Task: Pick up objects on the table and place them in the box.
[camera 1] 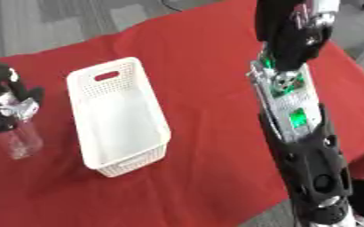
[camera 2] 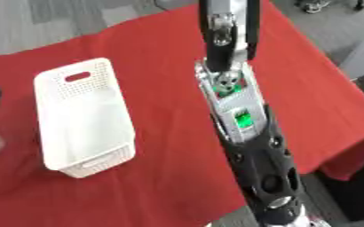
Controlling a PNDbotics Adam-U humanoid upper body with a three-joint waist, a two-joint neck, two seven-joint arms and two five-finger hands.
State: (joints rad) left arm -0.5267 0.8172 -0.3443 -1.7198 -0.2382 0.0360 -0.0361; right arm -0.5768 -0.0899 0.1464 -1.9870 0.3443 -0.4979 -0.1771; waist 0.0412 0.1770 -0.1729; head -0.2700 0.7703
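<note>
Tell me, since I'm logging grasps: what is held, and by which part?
The left hand is curled round the upper part of a clear plastic bottle. The right arm's hand is held up above the cloth.

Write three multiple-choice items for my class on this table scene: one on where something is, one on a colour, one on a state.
1. Where is the clear bottle?
A. inside the basket
B. left of the basket, at the left hand
C. on the floor

2. What colour is the tablecloth?
A. red
B. blue
C. green

3. What does the white basket hold?
A. the bottle
B. a stack of things
C. nothing that shows

Answers:
1 B: the bottle is held above the cloth left of the basket, with the fingers of the left hand curled round its top.
2 A: red cloth covers the whole table.
3 C: only the basket's bare white floor shows.
</note>
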